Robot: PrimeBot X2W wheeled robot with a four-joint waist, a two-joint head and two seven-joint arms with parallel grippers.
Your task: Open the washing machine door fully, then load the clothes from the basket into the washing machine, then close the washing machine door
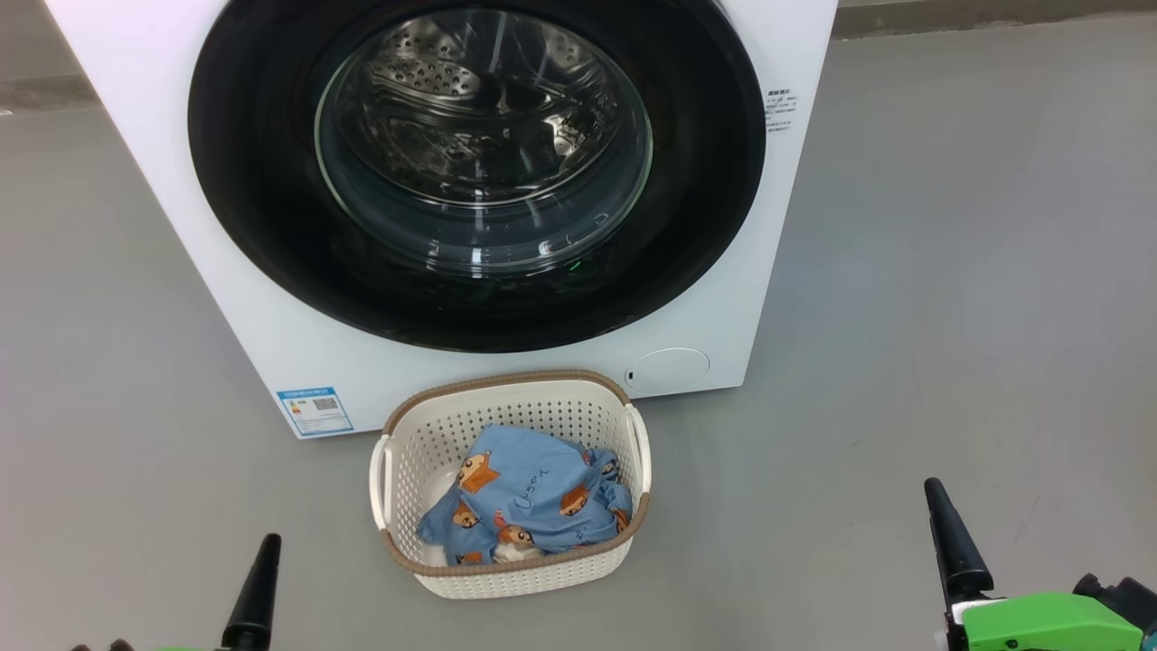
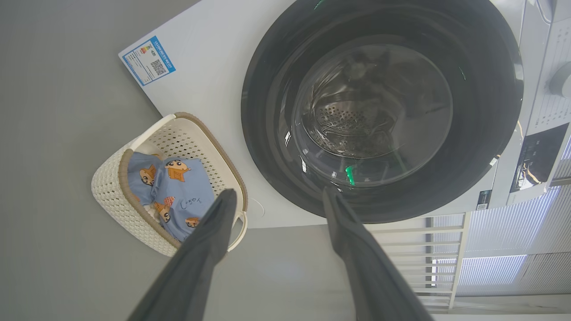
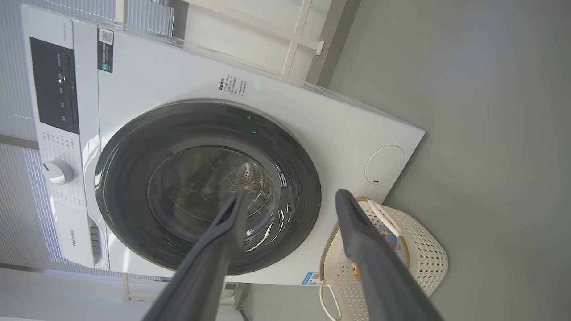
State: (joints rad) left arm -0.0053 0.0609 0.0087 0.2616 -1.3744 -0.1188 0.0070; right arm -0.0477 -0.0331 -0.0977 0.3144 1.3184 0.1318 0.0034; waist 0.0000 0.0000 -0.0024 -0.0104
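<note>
The washing machine (image 1: pixel 271 353) stands on the floor with its washing machine door (image 1: pixel 479 154) shut, black rim flat against the white front, steel drum visible through the glass. The cream basket (image 1: pixel 506 579) sits on the floor just before it, below the door. Light-blue clothes (image 1: pixel 529 506) with orange cartoon prints lie inside the basket. My left gripper (image 2: pixel 279 194) is open and empty, low at the left, back from the basket. My right gripper (image 3: pixel 291 195) is open and empty too, low at the right, one finger (image 1: pixel 945 533) pointing up.
Grey floor (image 1: pixel 949 271) spreads on both sides of the machine and basket. A blue label sticker (image 1: pixel 314 411) and a small round flap (image 1: pixel 669 369) mark the machine's lower front. The control panel (image 3: pixel 53 84) and knob (image 3: pixel 58 171) sit above the door.
</note>
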